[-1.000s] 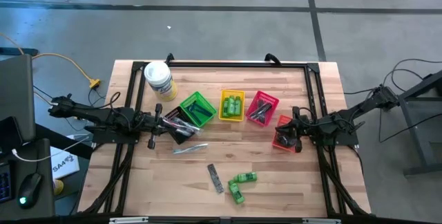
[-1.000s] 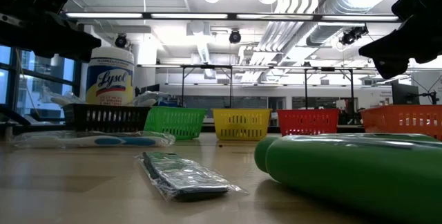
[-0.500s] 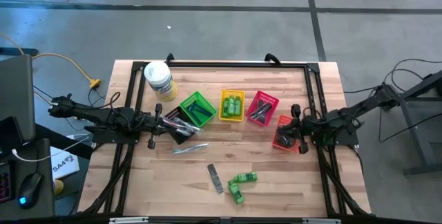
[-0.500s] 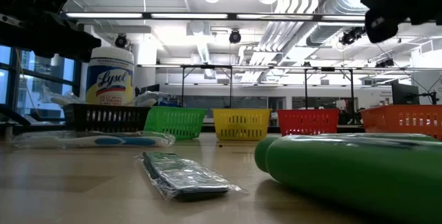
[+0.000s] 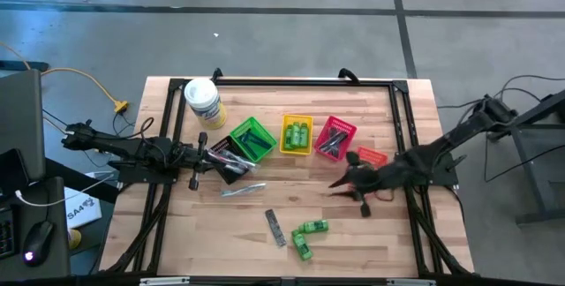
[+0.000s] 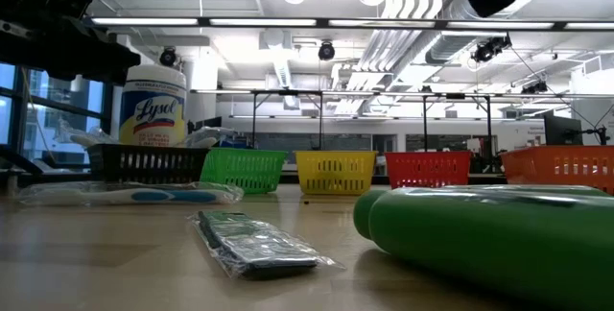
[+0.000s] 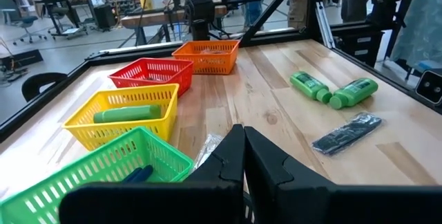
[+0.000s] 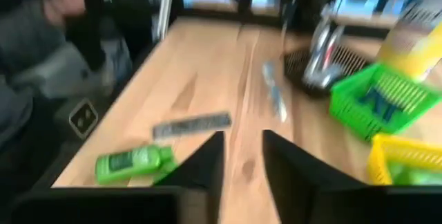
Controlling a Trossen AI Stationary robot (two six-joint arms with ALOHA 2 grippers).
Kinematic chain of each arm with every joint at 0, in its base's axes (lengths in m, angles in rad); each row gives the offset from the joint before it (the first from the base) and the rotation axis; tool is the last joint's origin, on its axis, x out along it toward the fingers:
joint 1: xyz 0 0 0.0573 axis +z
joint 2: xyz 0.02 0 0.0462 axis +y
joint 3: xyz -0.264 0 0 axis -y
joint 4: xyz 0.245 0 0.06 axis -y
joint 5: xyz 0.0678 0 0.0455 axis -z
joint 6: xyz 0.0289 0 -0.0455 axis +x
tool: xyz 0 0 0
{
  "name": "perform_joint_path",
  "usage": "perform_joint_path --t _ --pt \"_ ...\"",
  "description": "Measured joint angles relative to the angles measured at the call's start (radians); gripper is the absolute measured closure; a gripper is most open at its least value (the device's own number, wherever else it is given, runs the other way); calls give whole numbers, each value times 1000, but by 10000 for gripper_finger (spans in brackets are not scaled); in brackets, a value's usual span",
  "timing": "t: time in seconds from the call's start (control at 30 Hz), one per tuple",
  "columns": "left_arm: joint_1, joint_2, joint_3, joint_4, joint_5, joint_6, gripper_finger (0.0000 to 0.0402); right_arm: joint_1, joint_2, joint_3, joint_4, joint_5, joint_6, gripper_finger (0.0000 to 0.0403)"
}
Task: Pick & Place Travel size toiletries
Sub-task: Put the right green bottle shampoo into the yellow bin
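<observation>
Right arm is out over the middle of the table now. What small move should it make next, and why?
Probably lower the right hand toward the two bright green mini bottles lying loose on the wooden table. Its fingers stand apart with nothing between them, and the bottles lie off to its left in the right wrist view.

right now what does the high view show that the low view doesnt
Only the high view: the right gripper, jaws apart, above bare table near the orange basket. Only the low view: the room behind. Both: the basket row, two green bottles and the wrapped comb.
</observation>
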State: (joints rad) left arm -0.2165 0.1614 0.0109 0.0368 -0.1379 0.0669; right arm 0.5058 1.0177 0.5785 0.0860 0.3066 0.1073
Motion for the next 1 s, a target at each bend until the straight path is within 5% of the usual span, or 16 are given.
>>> perform_joint_path --t 0.23,0.43,1.0 --pt "0 0 0 0 0 4 402 55 307 284 -347 2 155 200" --pt "0 0 0 0 0 3 402 91 501 453 -474 6 169 134" --pt "0 0 0 -1 6 3 402 112 772 571 -464 -81 246 111"
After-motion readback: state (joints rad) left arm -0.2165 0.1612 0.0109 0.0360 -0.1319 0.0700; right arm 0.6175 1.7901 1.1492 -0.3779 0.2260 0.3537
